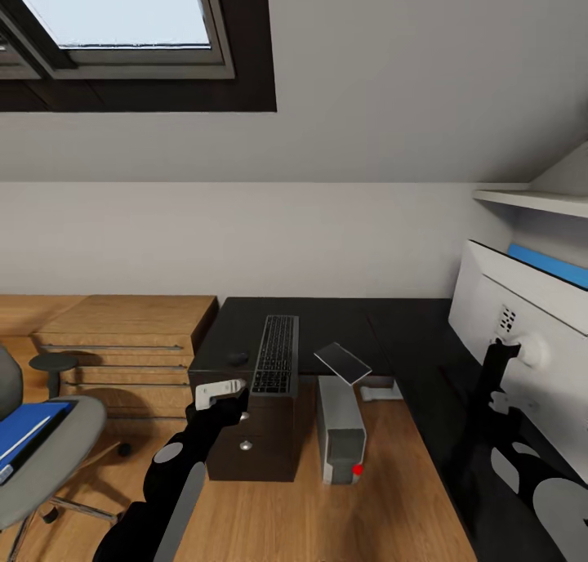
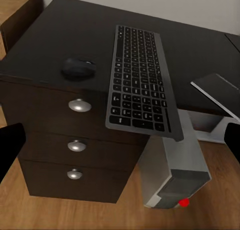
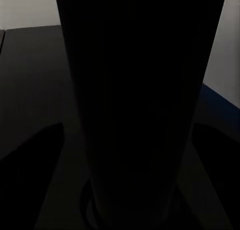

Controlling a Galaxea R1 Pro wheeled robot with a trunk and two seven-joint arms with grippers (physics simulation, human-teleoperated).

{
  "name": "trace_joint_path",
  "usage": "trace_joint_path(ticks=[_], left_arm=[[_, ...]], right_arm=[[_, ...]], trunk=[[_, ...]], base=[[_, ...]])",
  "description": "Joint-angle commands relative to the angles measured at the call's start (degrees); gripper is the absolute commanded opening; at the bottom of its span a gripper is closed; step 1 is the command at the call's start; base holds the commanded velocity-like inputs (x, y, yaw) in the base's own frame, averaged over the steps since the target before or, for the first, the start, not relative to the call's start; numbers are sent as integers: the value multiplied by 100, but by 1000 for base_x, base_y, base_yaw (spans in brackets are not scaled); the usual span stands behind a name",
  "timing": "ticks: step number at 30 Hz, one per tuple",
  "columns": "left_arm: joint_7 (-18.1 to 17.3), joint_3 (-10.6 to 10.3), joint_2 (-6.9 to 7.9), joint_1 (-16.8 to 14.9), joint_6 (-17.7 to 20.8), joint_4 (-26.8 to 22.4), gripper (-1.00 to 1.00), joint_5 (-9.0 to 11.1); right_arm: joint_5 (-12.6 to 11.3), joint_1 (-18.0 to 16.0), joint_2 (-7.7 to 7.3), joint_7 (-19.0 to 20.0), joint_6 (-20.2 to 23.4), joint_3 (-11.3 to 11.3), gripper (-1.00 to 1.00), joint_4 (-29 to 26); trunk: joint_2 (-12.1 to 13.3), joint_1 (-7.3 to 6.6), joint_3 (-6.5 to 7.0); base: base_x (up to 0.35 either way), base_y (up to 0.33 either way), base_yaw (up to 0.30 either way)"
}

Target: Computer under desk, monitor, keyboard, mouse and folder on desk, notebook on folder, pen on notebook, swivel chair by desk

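Keyboard (image 1: 276, 354) lies on the desk (image 1: 343, 317), its near end overhanging the front edge, with the mouse (image 1: 237, 357) beside it and the computer (image 1: 340, 430) on the floor below. Left gripper (image 1: 219, 392) hovers before the drawers, fingers spread wide and empty. Right gripper (image 1: 505, 376) is at the monitor (image 1: 523, 301) stand; its finger state cannot be told, the wrist view being nearly black.

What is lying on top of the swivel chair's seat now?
On the swivel chair, the blue folder lies on the seat, with a thin pale stick, probably the pen, on top. The picture's edge cuts the folder off, so anything further left cannot be seen.
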Motion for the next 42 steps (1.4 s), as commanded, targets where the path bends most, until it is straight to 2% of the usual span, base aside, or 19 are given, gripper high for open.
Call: trace_joint_path(ticks=[1,34,42], left_arm=[[53,-8,1,-5,21,-8,100,58],[53,-1,10,-5,21,1,100,46],[53,1,10,-5,21,1,100,46]], right_arm=[[-42,-2,0,14,-18,12,-100,14],[-42,-2,0,15,-18,13,-100,14],[-41,-2,0,15,-18,13,-100,14]], trunk=[[-5,0,-8],[-5,0,-8],[-5,0,-8]], base=[[-16,0,0],[-1,0,0],[-208,0,0]])
